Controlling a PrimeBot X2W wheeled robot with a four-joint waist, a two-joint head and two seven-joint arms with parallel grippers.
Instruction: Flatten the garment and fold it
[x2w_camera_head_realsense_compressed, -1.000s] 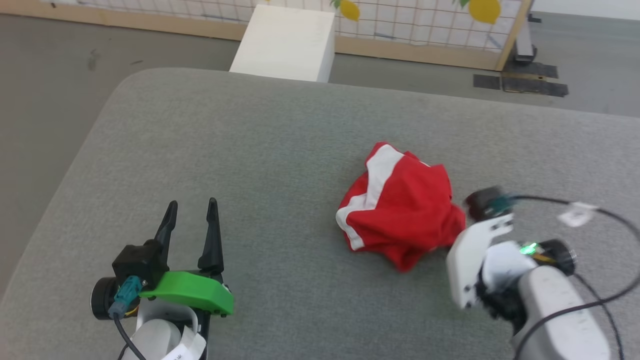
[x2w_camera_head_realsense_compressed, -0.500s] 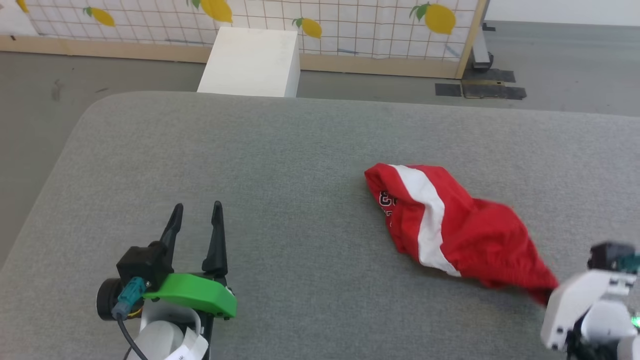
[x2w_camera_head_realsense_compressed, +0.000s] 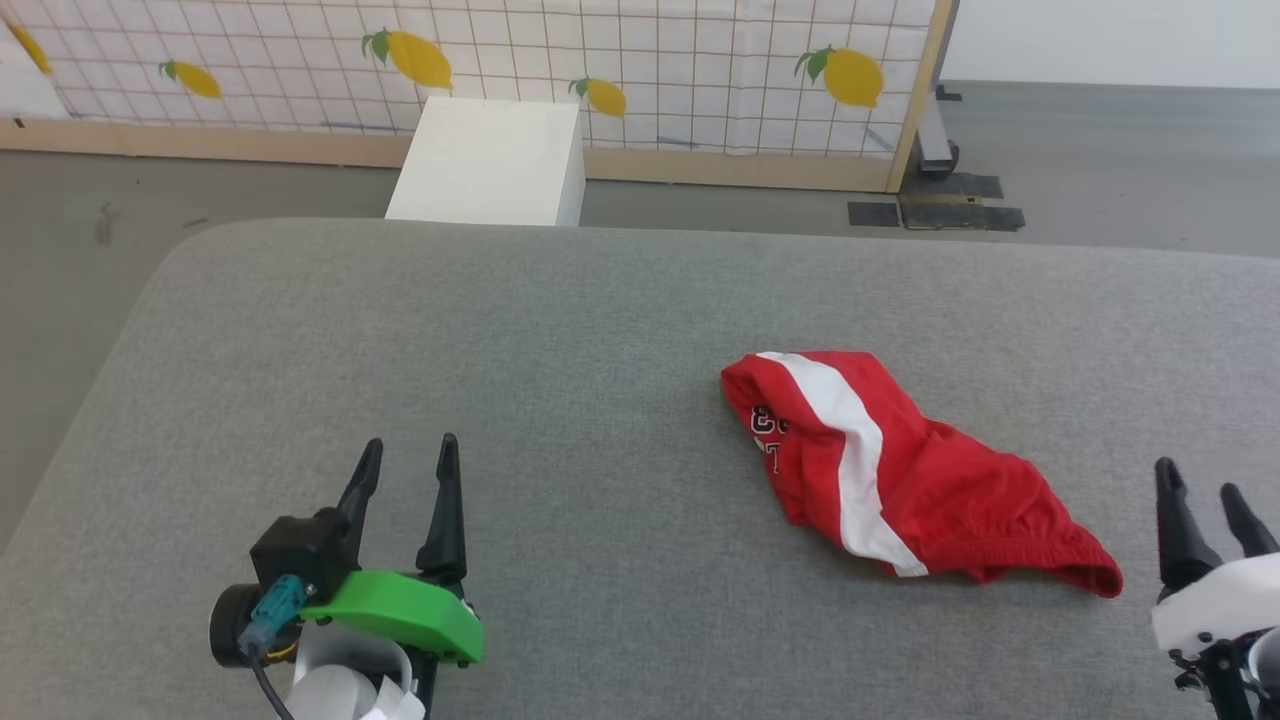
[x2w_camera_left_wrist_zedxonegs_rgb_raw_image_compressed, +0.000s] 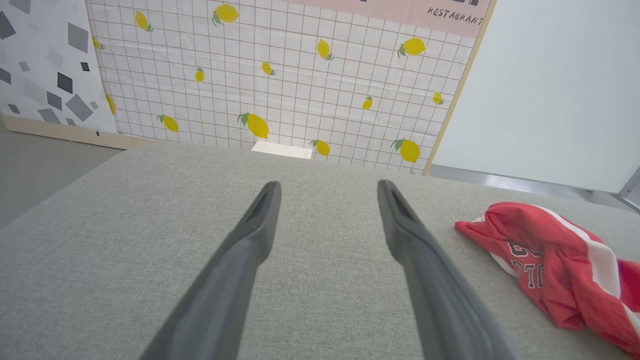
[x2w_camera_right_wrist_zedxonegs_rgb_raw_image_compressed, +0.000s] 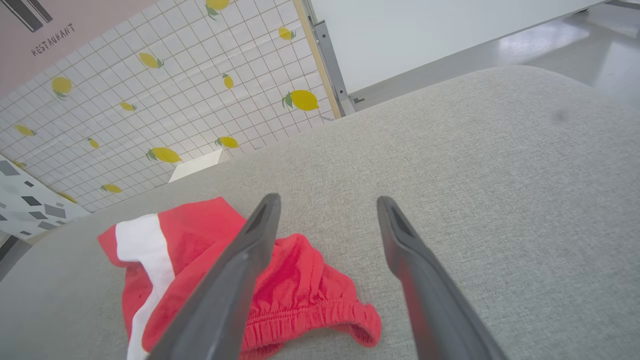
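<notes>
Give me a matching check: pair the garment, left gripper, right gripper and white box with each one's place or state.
Things:
1. garment
2. left gripper
3. right gripper
4. white box

Places or states:
a. on the floor beyond the grey surface
b. open, close beside the garment
c. open, well apart from the garment
d. lying bunched, unheld

Pairs: 1-d, 2-c, 3-b, 4-a
</notes>
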